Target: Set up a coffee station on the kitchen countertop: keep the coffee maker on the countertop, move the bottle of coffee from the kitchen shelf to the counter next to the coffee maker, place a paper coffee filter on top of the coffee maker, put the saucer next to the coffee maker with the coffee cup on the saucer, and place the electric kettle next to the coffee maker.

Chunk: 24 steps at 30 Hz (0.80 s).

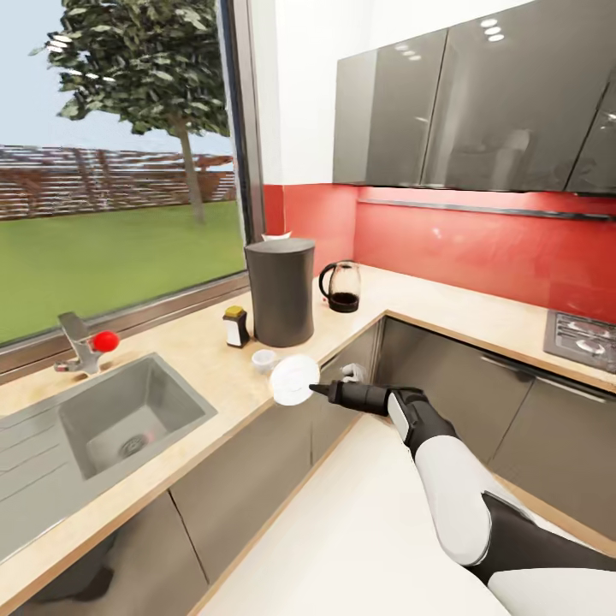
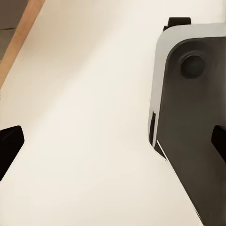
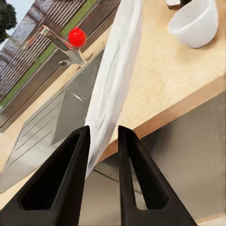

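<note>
Right wrist view: right gripper point(image 3: 102, 141) is pinching the saucer point(image 3: 115, 70) by its rim, jaws nearly closed; thin, stiff, likely slippery and fragile.

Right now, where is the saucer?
In the head view the saucer is tilted at the countertop's front edge, pinched in the right gripper, just right of the coffee cup and in front of the coffee maker.
</note>
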Tool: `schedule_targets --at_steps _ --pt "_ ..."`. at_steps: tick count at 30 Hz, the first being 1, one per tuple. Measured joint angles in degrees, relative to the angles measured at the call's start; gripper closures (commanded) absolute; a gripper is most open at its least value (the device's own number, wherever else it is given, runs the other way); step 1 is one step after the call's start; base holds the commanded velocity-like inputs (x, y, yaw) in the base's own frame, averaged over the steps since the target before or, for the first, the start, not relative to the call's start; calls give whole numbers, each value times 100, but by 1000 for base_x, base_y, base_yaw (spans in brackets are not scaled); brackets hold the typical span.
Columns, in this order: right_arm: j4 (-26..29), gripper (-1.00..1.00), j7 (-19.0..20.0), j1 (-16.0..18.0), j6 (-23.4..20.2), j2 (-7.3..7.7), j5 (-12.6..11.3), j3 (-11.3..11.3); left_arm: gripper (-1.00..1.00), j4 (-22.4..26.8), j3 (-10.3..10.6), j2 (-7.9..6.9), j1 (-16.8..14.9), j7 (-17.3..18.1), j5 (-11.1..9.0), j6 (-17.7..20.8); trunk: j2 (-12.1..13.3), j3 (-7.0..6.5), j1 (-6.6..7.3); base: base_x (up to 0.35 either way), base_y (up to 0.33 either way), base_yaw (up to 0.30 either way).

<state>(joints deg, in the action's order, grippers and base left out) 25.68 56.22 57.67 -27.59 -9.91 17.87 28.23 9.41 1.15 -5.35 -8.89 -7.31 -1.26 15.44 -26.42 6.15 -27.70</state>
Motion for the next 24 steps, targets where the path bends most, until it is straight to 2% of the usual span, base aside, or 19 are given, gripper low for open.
schedule_targets --at_steps 6,24 --pt "-1 100 -1 1 6 -1 -1 4 -100 2 1 -1 1 0 0 -3 0 0 0 295 -173 -125" --pt "-2 100 -2 1 9 -1 -1 0 -100 0 -4 -1 2 -2 0 -7 0 0 -1 251 -225 -2"
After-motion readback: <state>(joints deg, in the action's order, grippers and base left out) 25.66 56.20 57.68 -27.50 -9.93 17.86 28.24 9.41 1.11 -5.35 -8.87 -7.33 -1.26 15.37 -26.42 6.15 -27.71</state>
